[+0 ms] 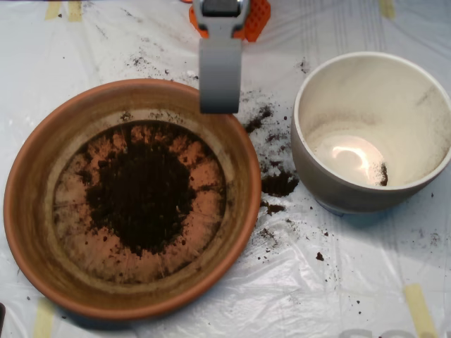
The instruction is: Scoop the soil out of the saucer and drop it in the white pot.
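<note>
**Scoop hangs over saucer's far rim, most soil in the dish**

Grey and blunt, the scoop (220, 74) comes down from the top edge of the overhead view, nearest the lens, its orange mount (258, 17) showing behind it. Its lower end lies over the upper rim of the saucer (28, 211). From this angle it reads as one closed-looking grey slab, and I cannot tell whether its halves are parted or pressed together, nor whether anything is inside.

Below it, the terracotta saucer fills the left half of the view. A dark round patch of soil (144, 193) sits in the middle of its floor, with a thin dusting spread out toward the inner wall and bare orange clay showing around it.

To the right, apart from the saucer, stands the white pot (331, 186). Its inside is nearly bare and glossy, with a small dark clump low on the right of its floor.

Between the two vessels, spilled soil crumbs (278, 184) lie scattered on the clear plastic sheet (338, 296) that covers the table, thickest just beside the saucer's right rim. Strips of yellowish tape (421, 310) hold the sheet at its edges.
</note>
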Controlling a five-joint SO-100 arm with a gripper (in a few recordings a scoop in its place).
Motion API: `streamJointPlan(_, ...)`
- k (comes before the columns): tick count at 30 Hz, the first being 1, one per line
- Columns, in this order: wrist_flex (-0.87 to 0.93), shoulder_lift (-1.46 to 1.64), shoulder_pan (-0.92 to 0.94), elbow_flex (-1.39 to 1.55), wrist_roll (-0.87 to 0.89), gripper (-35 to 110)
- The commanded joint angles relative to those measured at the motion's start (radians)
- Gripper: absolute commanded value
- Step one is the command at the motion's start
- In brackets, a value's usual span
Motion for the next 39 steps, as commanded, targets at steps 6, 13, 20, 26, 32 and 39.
streamJointPlan(6, -0.025, -0.364, 0.160, -0.275, 0.064, 27)
streamJointPlan(13, -0.112, -0.494, 0.198, -0.267, 0.034, 30)
streamJointPlan(20, -0.161, -0.680, 0.215, -0.353, 0.081, 30)
streamJointPlan(26, -0.202, -0.801, 0.239, -0.388, 0.083, 38)
streamJointPlan(32, -0.132, -0.960, 0.238, -0.471, 0.080, 43)
streamJointPlan(39, -0.118, -1.161, 0.242, -0.606, 0.074, 43)
